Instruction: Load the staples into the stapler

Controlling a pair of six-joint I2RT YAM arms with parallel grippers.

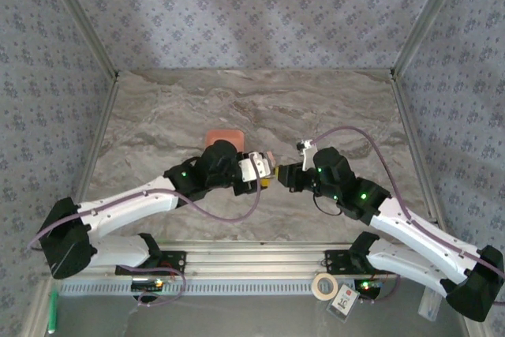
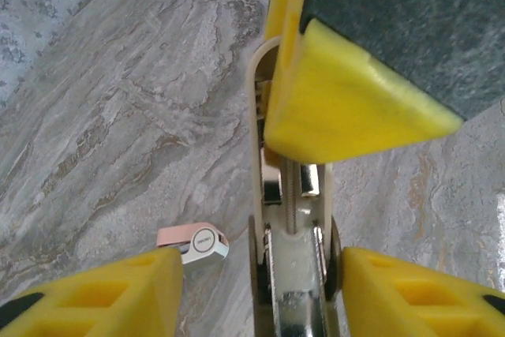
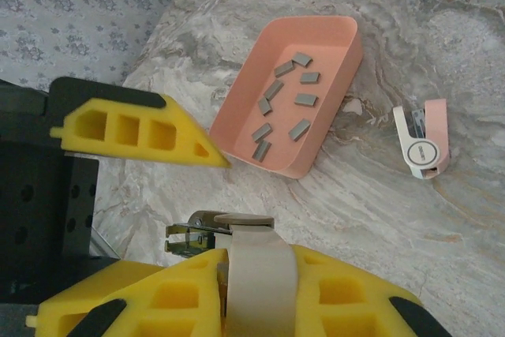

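We see a marbled worktop (image 1: 237, 100) bearing a salmon tray (image 3: 335, 108), patterned walls (image 1: 237, 5) around it, a tape roll (image 1: 314, 285) and green pen (image 1: 53, 311) nearby.

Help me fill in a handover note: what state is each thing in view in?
Beige stapler: opened, metal channel exposed, gripped at one end.
Right gripper: shut on the beige stapler.
Left gripper: open, fingers either side of the beige stapler.
Staples: loose strips lying in the tray.
Tray: upright on the table.
Pink stapler: lying on the table, untouched.
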